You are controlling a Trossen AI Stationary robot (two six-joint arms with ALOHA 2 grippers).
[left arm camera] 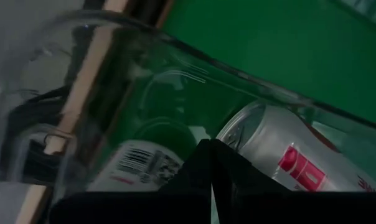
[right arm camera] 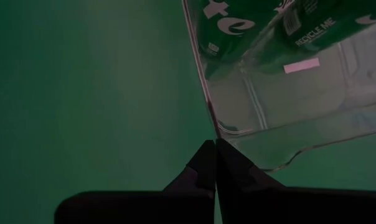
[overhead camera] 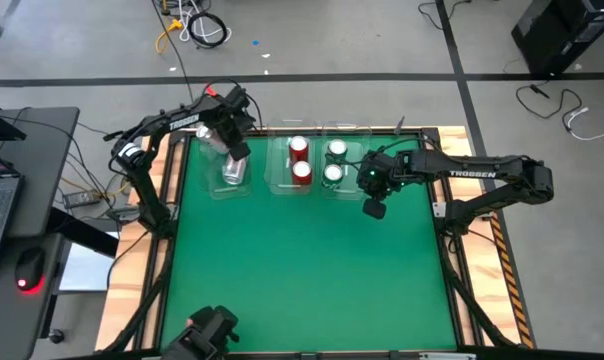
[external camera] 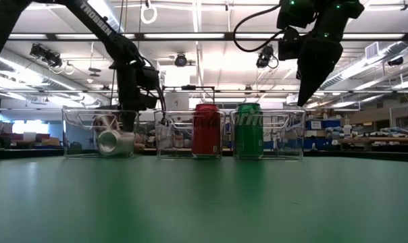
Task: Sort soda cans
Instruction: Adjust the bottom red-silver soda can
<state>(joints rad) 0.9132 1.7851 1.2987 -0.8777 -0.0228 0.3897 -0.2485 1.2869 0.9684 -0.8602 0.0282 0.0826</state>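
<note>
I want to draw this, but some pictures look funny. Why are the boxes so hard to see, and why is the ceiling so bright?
In the low view, ceiling lights glare behind the clear bins, so only their edges show, while the red can and green can stand out. In the left wrist view, the curved bin wall smears the silver can behind it. The right wrist view is dim, and the green cans look tinted through the plastic.

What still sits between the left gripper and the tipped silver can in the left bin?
Nothing visible. The left gripper hangs inside the left bin, directly over the silver can lying on its side; no other object lies between them.
</note>
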